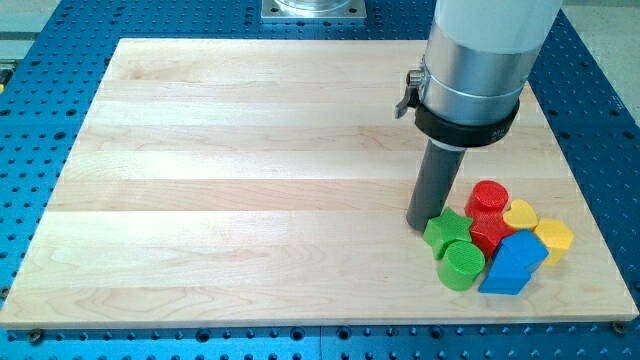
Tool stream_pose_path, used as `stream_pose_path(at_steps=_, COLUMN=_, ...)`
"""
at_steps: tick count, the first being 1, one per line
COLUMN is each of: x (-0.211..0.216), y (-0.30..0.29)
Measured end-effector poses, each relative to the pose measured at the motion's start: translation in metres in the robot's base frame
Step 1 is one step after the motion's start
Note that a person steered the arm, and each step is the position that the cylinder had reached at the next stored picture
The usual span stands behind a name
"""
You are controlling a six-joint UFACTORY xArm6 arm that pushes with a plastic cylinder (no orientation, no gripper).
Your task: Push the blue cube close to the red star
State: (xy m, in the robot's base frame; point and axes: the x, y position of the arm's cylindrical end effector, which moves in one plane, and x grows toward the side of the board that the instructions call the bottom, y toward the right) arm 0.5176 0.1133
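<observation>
The blue cube [512,264] lies near the board's bottom right, touching the lower right side of the red star [490,233]. The red star sits in the middle of a tight cluster of blocks. My tip [420,223] rests on the board at the cluster's left edge, right against the green star [446,231]. The tip is about one block's width left of the red star and up-left of the blue cube.
A red cylinder [490,197] sits above the red star. A yellow heart [520,214] and a yellow hexagon [554,237] lie at its right. A green cylinder [461,267] lies left of the blue cube. The board's bottom edge [520,322] is close below.
</observation>
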Motion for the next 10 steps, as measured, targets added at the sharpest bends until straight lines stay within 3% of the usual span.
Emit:
stream_pose_path(at_steps=2, x=0.005, y=0.002)
stream_pose_path(at_steps=4, x=-0.068, y=0.0)
stream_pose_path(at_steps=6, x=-0.059, y=0.133)
stream_pose_path(at_steps=7, x=0.0, y=0.171)
stream_pose_path(at_steps=8, x=0.084, y=0.187)
stream_pose_path(at_steps=10, x=0.063, y=0.114)
